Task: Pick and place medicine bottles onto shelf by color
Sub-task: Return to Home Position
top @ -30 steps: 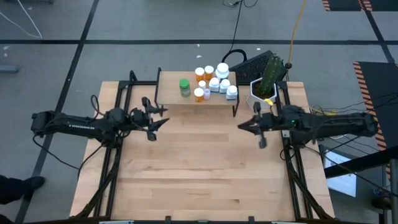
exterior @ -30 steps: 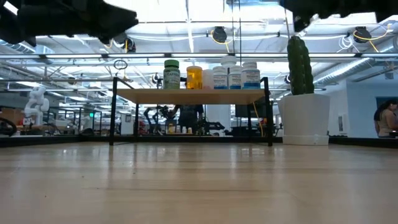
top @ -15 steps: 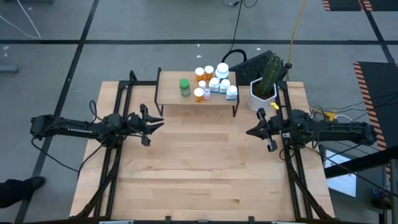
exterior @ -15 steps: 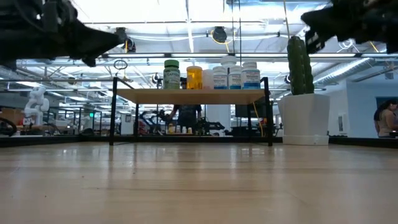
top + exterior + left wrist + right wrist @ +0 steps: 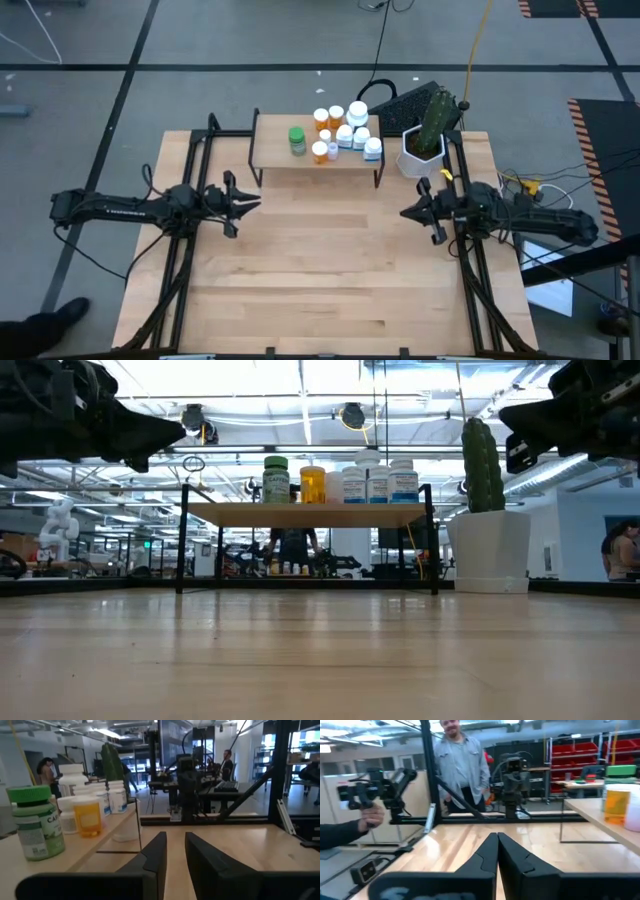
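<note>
Retracting both arms outward since a second ago | left gripper (image 5: 256,203) near tabletop (image 5: 320,270) left edge, narrow gap, empty | right gripper (image 5: 405,213) near right edge, fingers together, empty | medicine bottles (image 5: 340,132) all on shelf (image 5: 270,152) | sorting looks done.

Shelf (image 5: 272,152): one green bottle (image 5: 297,139), three orange bottles (image 5: 320,151), five white bottles (image 5: 358,112), one tiny purple bottle (image 5: 332,148). Tabletop's far right corner: one potted cactus (image 5: 437,117).
</note>
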`<action>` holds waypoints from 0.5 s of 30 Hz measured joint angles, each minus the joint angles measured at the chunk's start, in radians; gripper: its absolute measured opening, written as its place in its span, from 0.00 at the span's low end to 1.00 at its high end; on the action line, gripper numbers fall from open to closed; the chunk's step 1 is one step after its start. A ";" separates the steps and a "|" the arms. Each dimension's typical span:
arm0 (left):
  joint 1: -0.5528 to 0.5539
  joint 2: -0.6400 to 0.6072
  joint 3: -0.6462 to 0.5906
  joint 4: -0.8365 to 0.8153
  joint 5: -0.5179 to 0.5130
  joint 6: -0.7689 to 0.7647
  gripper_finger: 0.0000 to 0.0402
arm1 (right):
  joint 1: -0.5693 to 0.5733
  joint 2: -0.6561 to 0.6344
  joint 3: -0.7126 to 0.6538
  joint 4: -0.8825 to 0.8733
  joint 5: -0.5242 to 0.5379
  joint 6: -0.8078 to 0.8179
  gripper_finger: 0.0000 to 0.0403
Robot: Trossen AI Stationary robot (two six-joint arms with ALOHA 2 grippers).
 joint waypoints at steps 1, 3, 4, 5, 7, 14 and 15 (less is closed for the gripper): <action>0.000 -0.006 0.000 0.000 0.000 0.000 0.17 | -0.001 -0.015 -0.006 -0.001 -0.007 0.004 0.00; 0.000 -0.020 0.000 -0.010 0.001 -0.002 0.17 | -0.005 -0.046 -0.017 0.000 -0.026 0.011 0.00; 0.000 -0.029 0.000 -0.027 0.001 -0.004 0.17 | -0.008 -0.061 -0.020 -0.002 -0.028 0.011 0.00; 0.000 -0.039 0.000 -0.047 0.002 -0.006 0.17 | -0.011 -0.076 -0.022 -0.002 -0.028 0.011 0.00; 0.000 -0.064 0.000 -0.098 0.003 -0.007 0.17 | -0.020 -0.105 -0.027 -0.004 -0.028 0.011 0.00; 0.000 -0.203 0.000 -0.269 0.007 -0.006 0.17 | -0.045 -0.179 -0.030 -0.066 -0.028 -0.004 0.00; 0.000 -0.229 0.000 -0.290 0.007 -0.006 0.17 | -0.047 -0.190 -0.030 -0.088 -0.027 -0.003 0.00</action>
